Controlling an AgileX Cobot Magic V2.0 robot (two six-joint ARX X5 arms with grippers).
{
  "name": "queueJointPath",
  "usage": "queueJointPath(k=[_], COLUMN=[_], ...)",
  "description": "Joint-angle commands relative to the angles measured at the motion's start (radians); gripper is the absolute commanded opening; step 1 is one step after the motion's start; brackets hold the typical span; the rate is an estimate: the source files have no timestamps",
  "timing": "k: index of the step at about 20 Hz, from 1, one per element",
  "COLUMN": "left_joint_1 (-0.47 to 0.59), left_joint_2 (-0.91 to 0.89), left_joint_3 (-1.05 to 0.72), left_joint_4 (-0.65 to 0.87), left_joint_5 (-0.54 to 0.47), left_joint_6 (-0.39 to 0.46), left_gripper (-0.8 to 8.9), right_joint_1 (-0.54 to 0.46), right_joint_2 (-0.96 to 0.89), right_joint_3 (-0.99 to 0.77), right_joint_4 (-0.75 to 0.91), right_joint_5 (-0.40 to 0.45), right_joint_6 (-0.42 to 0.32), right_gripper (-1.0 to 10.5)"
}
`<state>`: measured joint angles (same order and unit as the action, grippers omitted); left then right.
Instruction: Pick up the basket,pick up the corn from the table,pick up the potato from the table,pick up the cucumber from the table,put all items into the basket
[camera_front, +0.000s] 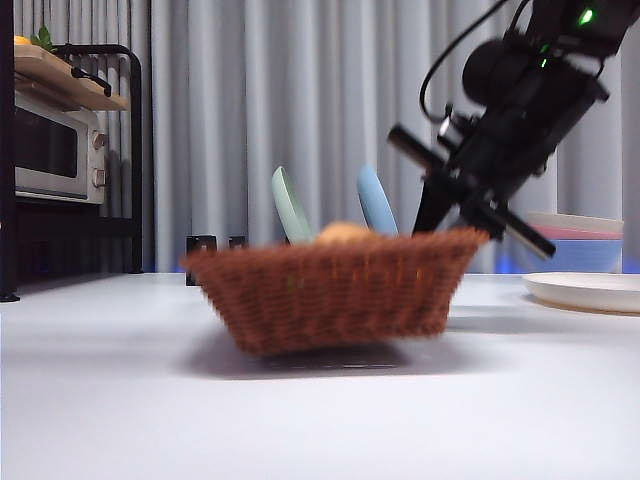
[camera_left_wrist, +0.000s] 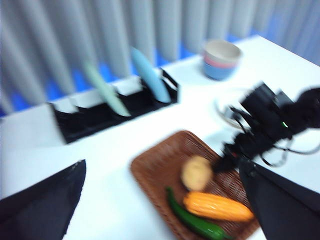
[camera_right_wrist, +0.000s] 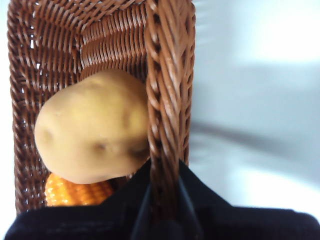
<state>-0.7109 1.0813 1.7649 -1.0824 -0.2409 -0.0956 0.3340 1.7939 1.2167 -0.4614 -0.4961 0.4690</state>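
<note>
Grey curtains hang behind the white tabletop (camera_front: 110, 400), where a black dish rack (camera_left_wrist: 107, 107) holds two upright plates. The basket (camera_front: 335, 295) hangs tilted just above the tabletop with the potato (camera_right_wrist: 92, 132), corn (camera_left_wrist: 217, 206) and cucumber (camera_left_wrist: 192, 222) inside. The right gripper (camera_right_wrist: 162, 192) pinches the basket's braided rim beside the potato. The left gripper (camera_left_wrist: 160, 200) hangs high above the basket, jaws spread wide.
</note>
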Motion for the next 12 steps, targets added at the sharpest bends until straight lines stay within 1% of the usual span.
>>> queueJointPath(k=[1,3,4,6,7,9,10,12], left_joint_1=[-0.001,-0.001,-0.001,-0.001,-0.001,-0.001,-0.001,-0.001], left_joint_2=[0.013,0.013,0.014,0.022,0.026,0.032,0.037,0.043], left_joint_3=[-0.011,-0.011,-0.011,-0.011,-0.011,-0.011,-0.011,-0.011], left_joint_4=[-0.013,-0.029,-0.037,-0.041,-0.041,-0.038,-0.035,-0.031], left_joint_5=[-0.082,-0.123,-0.130,-0.132,-0.132,-0.132,-0.132,-0.132], left_joint_6=[0.021,0.024,0.030,0.039,0.043,0.046,0.048,0.048], left_gripper=[5.70,5.70,5.69,5.67,5.65,5.65,5.65,5.65], right_joint_1=[0.003,0.003,0.003,0.003,0.002,-0.005,-0.010,-0.024], right_joint_2=[0.016,0.024,0.024,0.023,0.018,0.011,0.008,-0.003], right_joint_3=[0.000,0.000,0.000,0.000,0.000,0.000,0.000,0.000], right_joint_4=[0.019,0.019,0.018,0.018,0.013,0.011,0.010,0.004], right_joint_5=[0.010,0.010,0.010,0.008,0.009,0.010,0.009,0.009], right_joint_6=[0.027,0.026,0.022,0.008,0.006,0.002,0.002,0.001], right_gripper=[-0.2,-0.1,0.3,1.3,2.3,3.9,4.4,4.5])
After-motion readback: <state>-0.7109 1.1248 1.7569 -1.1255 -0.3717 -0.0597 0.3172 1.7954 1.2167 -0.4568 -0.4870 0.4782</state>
